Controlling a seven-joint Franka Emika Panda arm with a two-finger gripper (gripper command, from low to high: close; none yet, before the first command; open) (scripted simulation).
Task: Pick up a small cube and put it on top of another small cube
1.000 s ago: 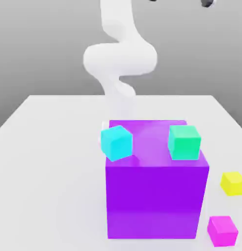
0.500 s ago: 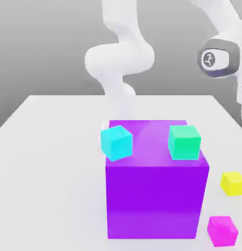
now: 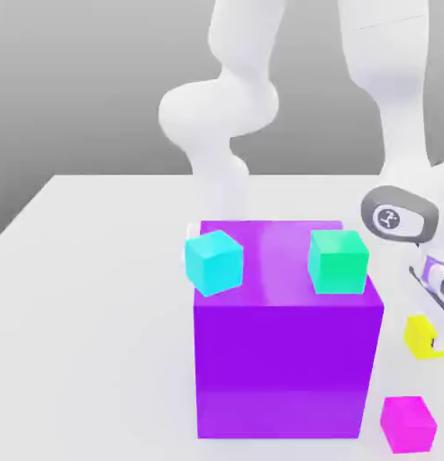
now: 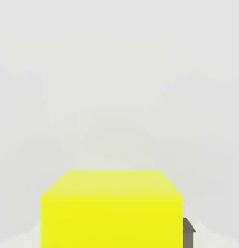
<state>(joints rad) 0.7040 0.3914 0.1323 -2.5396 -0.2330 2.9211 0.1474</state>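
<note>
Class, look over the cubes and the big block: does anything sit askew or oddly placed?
Yes: the cyan cube sits rotated at the purple block's upper corner on the exterior view's left, overhanging its edge. The green cube sits square on top.

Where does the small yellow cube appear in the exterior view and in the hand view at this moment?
Exterior view: the yellow cube sits on the white table near the exterior view's right edge, beside the purple block, above the magenta cube, with the gripper down at it.
Hand view: the yellow cube fills the near foreground, one dark fingertip at its side.
Shared landmark: the white table.
</note>
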